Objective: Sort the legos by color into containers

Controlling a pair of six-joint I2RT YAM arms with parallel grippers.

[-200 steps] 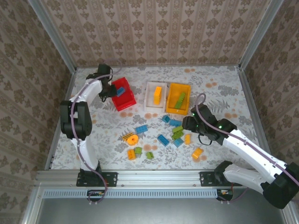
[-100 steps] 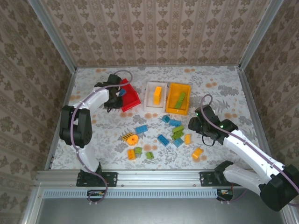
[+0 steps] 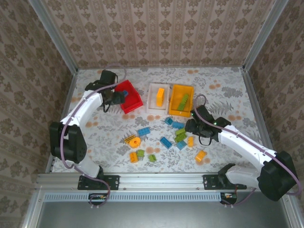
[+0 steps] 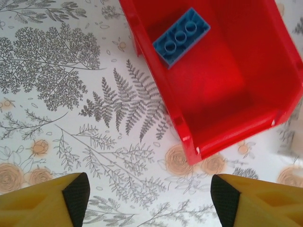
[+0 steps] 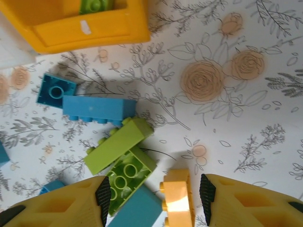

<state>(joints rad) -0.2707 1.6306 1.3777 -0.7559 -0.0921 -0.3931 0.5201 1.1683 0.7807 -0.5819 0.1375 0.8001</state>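
Table [image 3: 223, 95], top view: three bins stand in a row on the far half. The red bin [image 3: 134, 100] is at 11 o'clock from table centre, the white bin [image 3: 152, 105] at 12, and the orange bin [image 3: 175, 108] just beside it toward 1.

Contents: a blue brick [image 4: 181, 37] in the red bin, an orange brick [image 3: 160, 96] in the white bin, a green brick [image 3: 183, 101] in the orange bin.

Left tool [image 4: 149, 201]: jaws spread wide, nothing between the pads [image 4: 78, 193]. It hangs over bare table on the red bin's 9 o'clock side.

Right tool [image 5: 154, 194]: jaws apart, pinching nothing. It hangs over the loose legos [image 3: 166, 141], at 5 o'clock from the orange bin. Between its jaws lie a square green lego [image 5: 125, 176] and an orange lego [image 5: 177, 198]. One pad is just beside the green one; contact cannot be told. A long green lego [image 5: 120, 142] lies at 12 o'clock from those.

The other loose legos spread from centre toward 7 o'clock, among them a round orange piece [image 3: 135, 141].
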